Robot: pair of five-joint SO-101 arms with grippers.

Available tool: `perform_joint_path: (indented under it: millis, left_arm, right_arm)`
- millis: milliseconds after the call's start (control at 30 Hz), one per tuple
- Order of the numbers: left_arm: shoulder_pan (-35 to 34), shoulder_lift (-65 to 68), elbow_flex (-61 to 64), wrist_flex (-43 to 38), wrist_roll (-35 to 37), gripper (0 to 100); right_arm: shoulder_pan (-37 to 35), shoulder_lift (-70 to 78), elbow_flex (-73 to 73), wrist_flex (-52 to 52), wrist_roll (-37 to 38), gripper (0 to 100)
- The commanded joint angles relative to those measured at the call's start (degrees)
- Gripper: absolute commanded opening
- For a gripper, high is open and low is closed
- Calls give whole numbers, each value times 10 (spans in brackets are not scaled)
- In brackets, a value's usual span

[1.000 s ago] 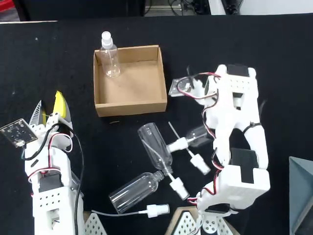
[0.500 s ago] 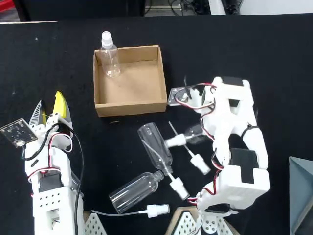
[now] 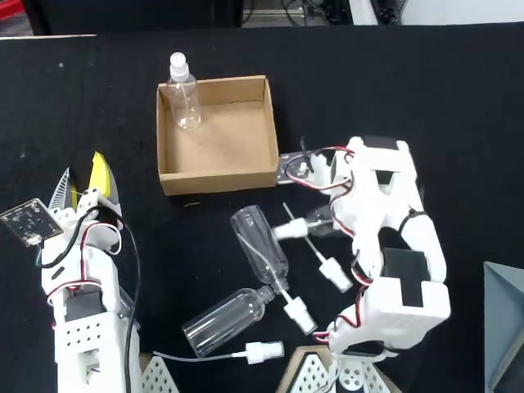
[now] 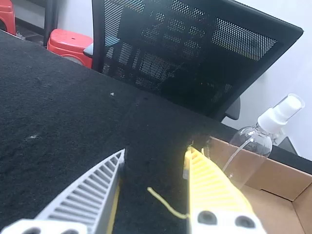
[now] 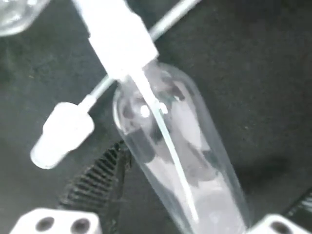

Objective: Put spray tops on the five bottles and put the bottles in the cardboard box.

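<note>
Right gripper [image 5: 212, 173]: jaws apart, straddling clear plastic bottle [image 5: 165, 126] lying flat on black table [image 3: 426, 82]. Bottle's long axis ran across table, its white spray top [image 5: 117, 36] pointing toward left arm's side. Brown cardboard box [image 3: 217, 178] stood near, just beyond gripper. Left gripper [image 4: 153, 163]: partly open, empty, well apart.

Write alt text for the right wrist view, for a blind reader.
A clear bottle with a white spray top lies on the black table between the right gripper's open fingers; a loose spray top lies beside it.
</note>
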Motion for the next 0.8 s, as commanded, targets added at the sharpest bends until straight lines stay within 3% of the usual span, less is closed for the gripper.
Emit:
perform_joint_path:
  millis: [0,433,767]
  left_arm:
    - [-2,-4,15,3,-4,185]
    - [-2,-4,15,3,-4,185]
    - [-2,-4,15,3,-4,185]
  right_arm:
    - [-27,-43,2,-10,3,480]
    - [-32,-38,14,-11,1,479]
    - [-54,-39,20,-25,-18,323]
